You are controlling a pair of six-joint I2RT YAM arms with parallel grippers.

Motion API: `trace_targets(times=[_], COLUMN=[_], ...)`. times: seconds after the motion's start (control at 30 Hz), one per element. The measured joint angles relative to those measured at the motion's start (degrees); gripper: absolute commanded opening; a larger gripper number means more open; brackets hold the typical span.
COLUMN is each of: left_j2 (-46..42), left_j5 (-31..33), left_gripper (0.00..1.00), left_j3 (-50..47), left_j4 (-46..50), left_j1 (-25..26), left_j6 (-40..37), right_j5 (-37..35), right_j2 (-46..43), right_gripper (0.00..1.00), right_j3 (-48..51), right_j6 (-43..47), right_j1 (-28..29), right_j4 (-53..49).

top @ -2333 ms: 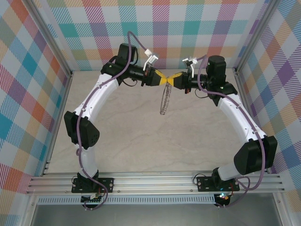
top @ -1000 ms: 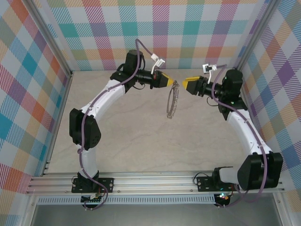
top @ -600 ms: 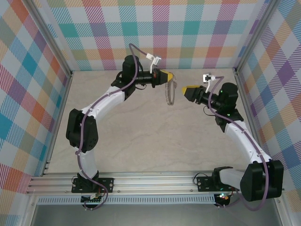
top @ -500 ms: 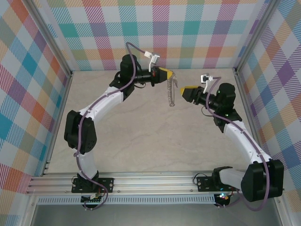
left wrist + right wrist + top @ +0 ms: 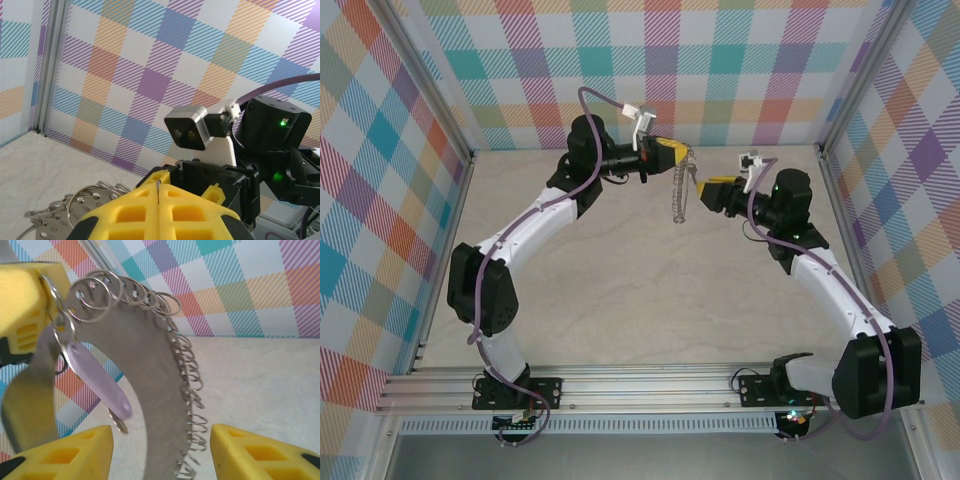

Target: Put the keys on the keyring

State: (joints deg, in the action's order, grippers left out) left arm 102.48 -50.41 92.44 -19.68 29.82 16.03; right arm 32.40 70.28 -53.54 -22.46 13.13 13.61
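The keyring (image 5: pixel 679 200), a flat grey metal oval edged with small wire loops, hangs above the table from my left gripper (image 5: pixel 680 160). That gripper's yellow fingers are shut on the ring's thin top edge (image 5: pixel 158 186), and loops (image 5: pixel 75 202) show to their left. The lilac-headed key (image 5: pixel 98 381) dangles from a wire loop near the top of the keyring (image 5: pixel 150 370). My right gripper (image 5: pixel 701 190) stands open just right of the ring. Its yellow fingers (image 5: pixel 65 452) sit either side of the ring's lower part without touching, the key a little above the left finger.
The marbled tabletop (image 5: pixel 620 290) lies below both arms. Checked walls (image 5: pixel 720 60) close the cell at the back and sides, with metal posts at the corners. The right arm's wrist camera (image 5: pixel 192 127) faces the left gripper at close range.
My left gripper has carried the hanging ring a little toward the back wall. The right gripper has moved left, up to the ring, and stays open.
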Motion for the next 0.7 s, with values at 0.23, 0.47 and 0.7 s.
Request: trace_targets(times=[0.23, 0.47, 0.7], left_j2=[-0.35, -0.44, -0.76], left_j5=[-0.02, -0.04, -0.55], left_gripper=[0.0, 0.0, 0.0], left_j3=[0.0, 0.0, 0.0], left_j4=[0.02, 0.04, 0.02], left_j1=[0.13, 0.33, 0.87], left_j6=[0.0, 0.0, 0.0], right_j5=[1.09, 1.22, 1.22], right_j2=[0.9, 2.91, 4.26], right_gripper=[0.54, 0.5, 0.35], right_j3=[-4.09, -5.77, -7.45], right_j6=[2.01, 3.91, 5.2], right_j1=[1.9, 3.5, 3.58], right_j4=[-0.94, -1.79, -3.06])
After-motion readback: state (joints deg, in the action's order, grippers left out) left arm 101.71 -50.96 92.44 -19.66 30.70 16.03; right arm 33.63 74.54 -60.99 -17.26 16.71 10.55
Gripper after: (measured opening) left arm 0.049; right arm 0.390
